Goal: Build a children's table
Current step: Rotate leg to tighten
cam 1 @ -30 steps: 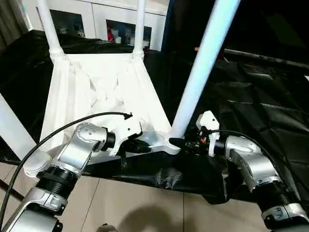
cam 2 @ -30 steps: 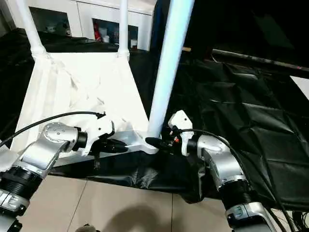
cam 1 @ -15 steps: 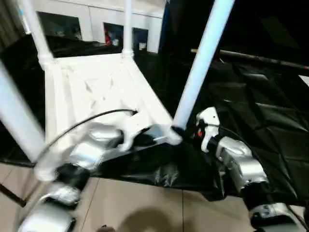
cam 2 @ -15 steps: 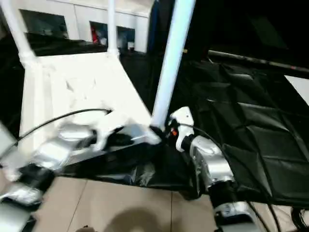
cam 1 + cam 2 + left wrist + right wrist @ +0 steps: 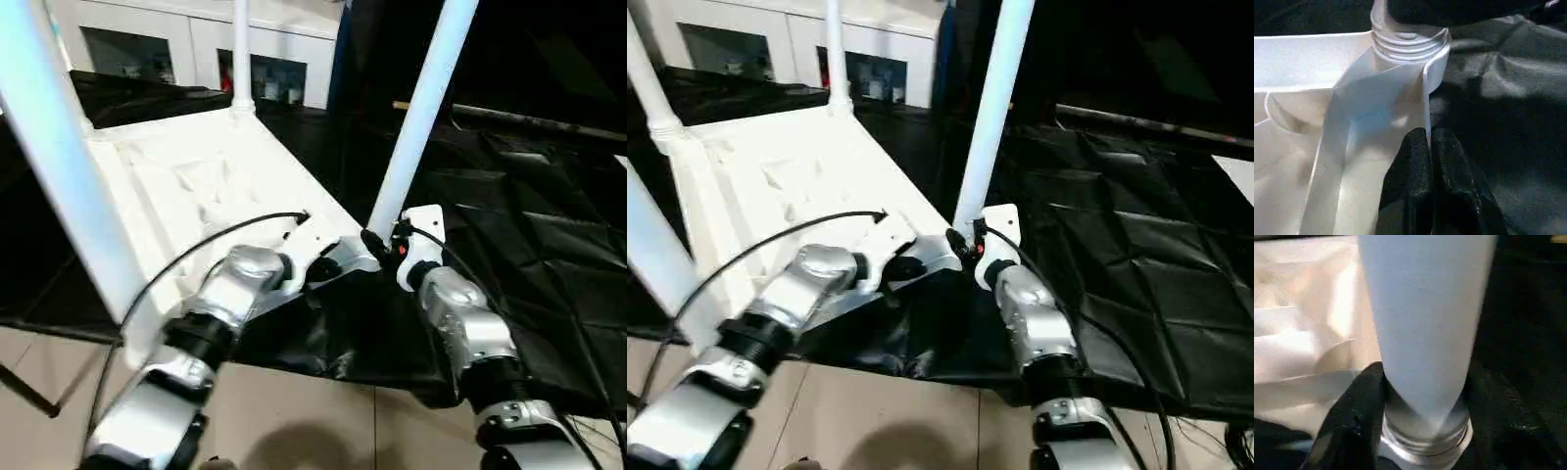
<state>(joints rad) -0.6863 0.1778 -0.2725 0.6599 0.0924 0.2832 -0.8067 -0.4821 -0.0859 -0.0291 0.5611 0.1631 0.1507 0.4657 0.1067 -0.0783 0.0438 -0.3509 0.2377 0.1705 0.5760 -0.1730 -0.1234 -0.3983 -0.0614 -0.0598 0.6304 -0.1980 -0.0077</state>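
Table leg (image 5: 423,108) in right pincer (image 5: 1415,431) (base)

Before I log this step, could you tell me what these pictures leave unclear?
- Tops of the legs: cut off by the eye views' upper edge.
- Thread seating of the near-right leg in its socket: hidden inside the collar and by the right gripper.
- Tabletop face: turned down against the black-draped work table.
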